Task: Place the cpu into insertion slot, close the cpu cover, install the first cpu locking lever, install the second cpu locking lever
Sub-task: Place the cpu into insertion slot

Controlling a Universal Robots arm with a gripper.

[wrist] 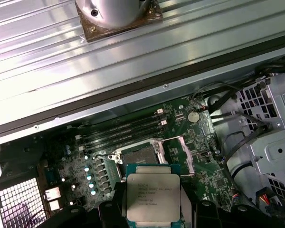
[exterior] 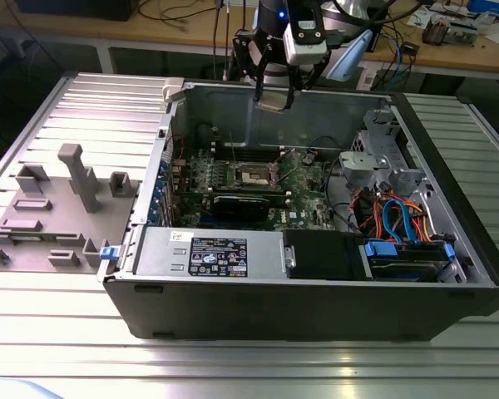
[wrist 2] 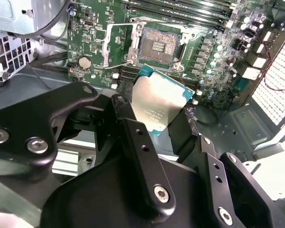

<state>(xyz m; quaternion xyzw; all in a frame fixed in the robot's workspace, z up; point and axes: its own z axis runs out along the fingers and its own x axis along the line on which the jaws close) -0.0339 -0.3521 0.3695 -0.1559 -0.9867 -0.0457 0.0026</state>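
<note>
Within the pincer point(wrist: 152, 212), a lettered cpu point(wrist: 153, 195)

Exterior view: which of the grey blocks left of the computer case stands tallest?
The T-headed post in the middle; it rises well above the low blocks around it.

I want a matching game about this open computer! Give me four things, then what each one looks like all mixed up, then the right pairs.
Things:
1. cpu
2. insertion slot
3. motherboard
4. cables

Looks:
A. green, lying flat inside the case
B. blue and orange, bundled at the exterior view's right
C. silver top, held up above the board
D. dark middle with a metal rim, nothing in it yet

Pairs: 1-C, 2-D, 3-A, 4-B
</note>
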